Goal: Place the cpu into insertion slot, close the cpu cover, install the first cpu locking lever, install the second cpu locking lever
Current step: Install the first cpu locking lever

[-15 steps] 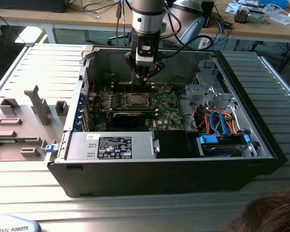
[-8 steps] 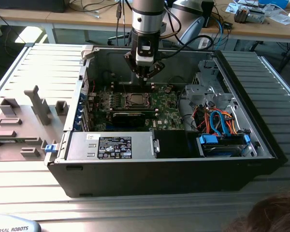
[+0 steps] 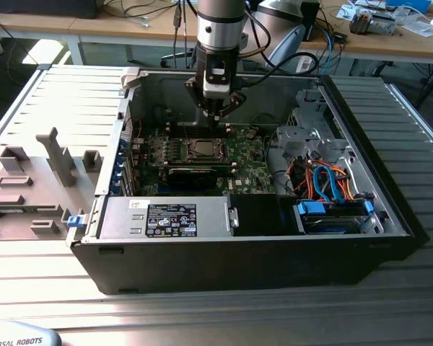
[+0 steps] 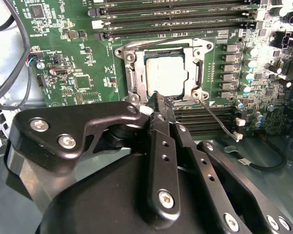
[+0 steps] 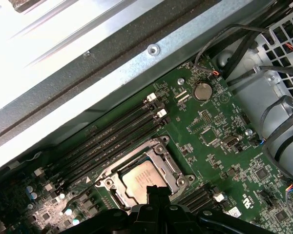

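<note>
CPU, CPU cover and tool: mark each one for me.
cpu (image 4: 165,74), second wrist view, centre of its silver top.
cpu cover (image 4: 135,73), second wrist view, side bar of the metal frame.
tool (image 4: 161,99), second wrist view, none between the fingertips at the socket edge.

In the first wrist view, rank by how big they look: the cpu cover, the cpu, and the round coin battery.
1. cpu cover
2. cpu, partly hidden by the gripper
3. coin battery
</note>
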Robot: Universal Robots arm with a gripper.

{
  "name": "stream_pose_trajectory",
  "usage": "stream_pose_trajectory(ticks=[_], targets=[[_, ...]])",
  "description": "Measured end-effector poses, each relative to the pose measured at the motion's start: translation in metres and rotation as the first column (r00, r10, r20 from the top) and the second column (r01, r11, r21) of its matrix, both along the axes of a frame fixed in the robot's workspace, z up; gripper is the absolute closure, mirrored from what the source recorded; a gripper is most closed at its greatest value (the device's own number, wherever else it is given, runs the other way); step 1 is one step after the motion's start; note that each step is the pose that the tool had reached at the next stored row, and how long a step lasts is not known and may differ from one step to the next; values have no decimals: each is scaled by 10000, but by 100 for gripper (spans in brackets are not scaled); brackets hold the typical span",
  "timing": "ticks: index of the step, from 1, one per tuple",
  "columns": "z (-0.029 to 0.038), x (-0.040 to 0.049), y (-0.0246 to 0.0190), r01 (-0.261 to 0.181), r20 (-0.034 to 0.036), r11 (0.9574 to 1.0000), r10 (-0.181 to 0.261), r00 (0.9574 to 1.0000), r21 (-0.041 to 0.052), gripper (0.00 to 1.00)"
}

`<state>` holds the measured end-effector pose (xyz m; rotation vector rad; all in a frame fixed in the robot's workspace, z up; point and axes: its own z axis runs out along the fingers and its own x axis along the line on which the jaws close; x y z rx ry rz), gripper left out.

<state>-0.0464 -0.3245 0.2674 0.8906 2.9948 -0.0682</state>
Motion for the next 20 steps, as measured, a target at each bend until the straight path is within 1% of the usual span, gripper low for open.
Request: stream_pose_trajectory(ticks=[4,20], targets=[[-1,0,0,-82,-1,10000,82,10000,16,89],[0,0,0,-203,-1,9998,203,9998,15,89]])
